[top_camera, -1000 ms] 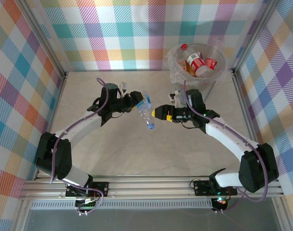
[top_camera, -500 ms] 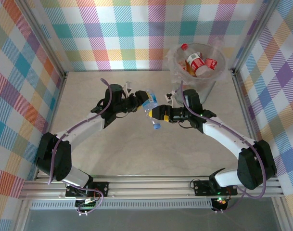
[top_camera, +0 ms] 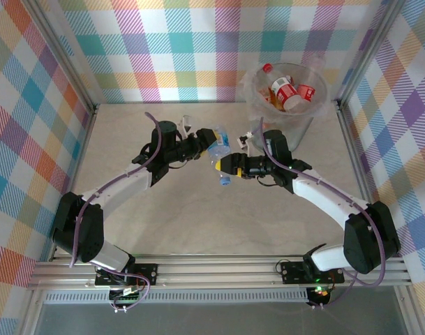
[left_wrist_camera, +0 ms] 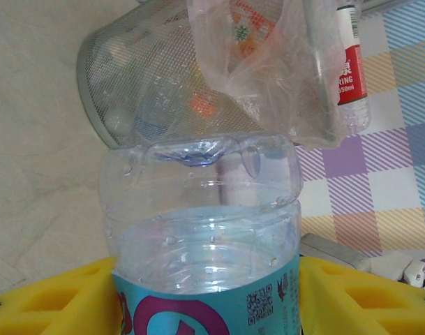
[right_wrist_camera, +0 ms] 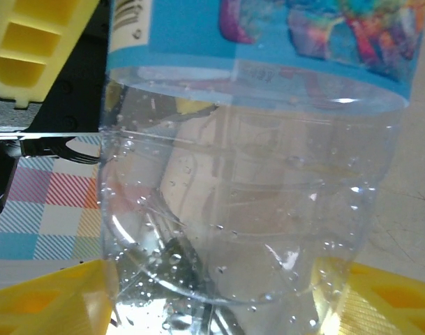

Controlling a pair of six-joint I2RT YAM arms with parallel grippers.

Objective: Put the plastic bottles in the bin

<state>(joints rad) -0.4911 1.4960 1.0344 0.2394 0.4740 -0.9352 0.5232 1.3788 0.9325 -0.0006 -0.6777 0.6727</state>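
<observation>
- Jaws of the left gripper point(top_camera: 204, 145) are clamped on the blue-labelled bottle point(top_camera: 215, 144). In the left wrist view we see its yellow pads point(left_wrist_camera: 58, 279) pressed against both sides of the label, with the clear base pointing away from the camera.
- We find the right gripper point(top_camera: 224, 165) on the same bottle from the opposite side, its jaws still closing around the clear part below the label.
- The bottle hangs tilted above the table point(top_camera: 170, 223) between the two grippers, with its blue cap point(top_camera: 225, 182) lowest.
- The bin point(top_camera: 299, 124) stands at the far right of the table, just beyond the right gripper. It is lined with a clear bag point(top_camera: 252, 98).
- We see red-labelled bottles point(top_camera: 285, 89) lying inside the bin.
</observation>
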